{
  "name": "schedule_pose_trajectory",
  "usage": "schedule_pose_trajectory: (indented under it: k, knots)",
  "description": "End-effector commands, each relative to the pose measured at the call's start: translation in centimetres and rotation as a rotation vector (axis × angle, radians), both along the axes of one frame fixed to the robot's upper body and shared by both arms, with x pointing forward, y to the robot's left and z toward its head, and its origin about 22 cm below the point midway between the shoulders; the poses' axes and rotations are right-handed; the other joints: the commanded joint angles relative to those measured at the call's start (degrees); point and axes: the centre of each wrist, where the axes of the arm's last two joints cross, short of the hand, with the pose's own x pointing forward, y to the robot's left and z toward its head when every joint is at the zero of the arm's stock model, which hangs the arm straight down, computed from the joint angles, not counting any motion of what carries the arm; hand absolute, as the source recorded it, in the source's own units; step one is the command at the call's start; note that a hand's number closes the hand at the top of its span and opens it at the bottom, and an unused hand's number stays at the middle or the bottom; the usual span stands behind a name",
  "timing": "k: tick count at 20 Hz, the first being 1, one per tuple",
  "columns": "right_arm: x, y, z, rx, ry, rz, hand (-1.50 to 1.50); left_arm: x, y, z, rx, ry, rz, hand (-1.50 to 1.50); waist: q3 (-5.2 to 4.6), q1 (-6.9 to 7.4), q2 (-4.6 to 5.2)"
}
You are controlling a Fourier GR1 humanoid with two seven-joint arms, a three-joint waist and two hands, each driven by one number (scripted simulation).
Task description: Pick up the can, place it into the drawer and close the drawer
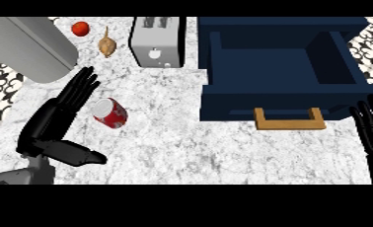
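Observation:
A red and white can (111, 113) stands upright on the marble counter at centre left. My left hand (56, 120) is open just to its left, fingers straight and pointing up past the can, thumb spread below it; no contact shows. The dark blue drawer (277, 108) stands pulled open at the right, with a tan handle (289, 119) on its front and nothing visible inside. My right hand (363, 122) shows at the right edge beside the drawer front, fingers straight and pointing up.
A white toaster (156, 42) stands at the back centre. A red tomato (81, 28) and a tan pear-shaped item (108, 45) lie at the back left. A large grey cylinder (33, 48) fills the far left corner.

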Motion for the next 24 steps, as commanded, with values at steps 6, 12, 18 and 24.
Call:
schedule_pose_trajectory:
  k: [6, 12, 18, 24]
  knots:
    - [-0.8, 0.6, 0.1, -0.007, 0.008, -0.003, -1.50, -0.7, 2.3, -3.2, 0.012, 0.007, 0.021, -1.50, 0.00, 0.15, -0.05]
    - [1.7, -0.4, -0.8, 0.009, -0.004, 0.003, -1.50, 2.7, 3.0, -6.7, 0.025, 0.021, 0.056, -1.50, -0.01, -0.08, 0.09]
    - [0.2, 1.2, -0.3, 0.007, -0.017, -0.003, -1.50, 2.1, 7.2, -8.1, 0.023, 0.040, 0.073, -1.50, -0.03, -0.28, 0.10]
    - [-0.1, -0.3, -1.6, 0.013, -0.004, 0.008, -1.50, 1.7, 5.4, -9.8, 0.026, 0.034, 0.055, -1.50, 0.01, -0.03, 0.00]
